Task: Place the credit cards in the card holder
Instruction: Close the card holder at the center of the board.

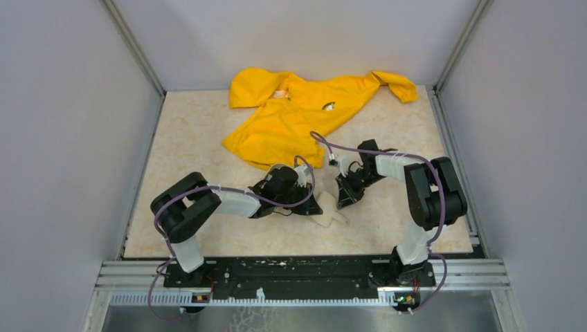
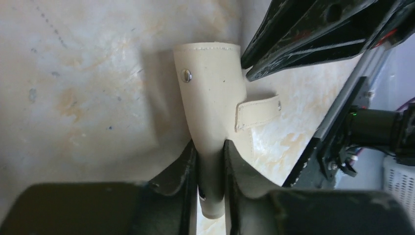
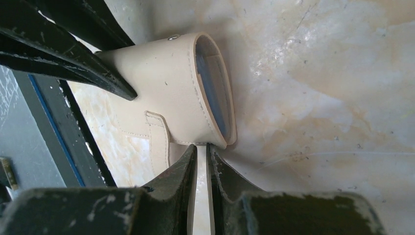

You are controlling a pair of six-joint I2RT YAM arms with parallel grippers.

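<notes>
The card holder [image 1: 327,216], a cream wallet with a snap dot and a strap, lies between my two grippers near the middle of the table. In the left wrist view my left gripper [image 2: 211,164] is shut on the narrow folded end of the card holder [image 2: 210,93]. In the right wrist view the other end of the card holder [image 3: 171,88] bulges open and shows a bluish inside. My right gripper [image 3: 201,147] is almost closed, and its tips nip the holder's lower rim. The credit cards are out of view.
A crumpled yellow jacket [image 1: 304,114] covers the back of the table, just behind both grippers. Grey walls close in the left, right and back sides. The black mounting rail [image 1: 297,273] runs along the near edge. A white basket [image 2: 400,181] sits off the table.
</notes>
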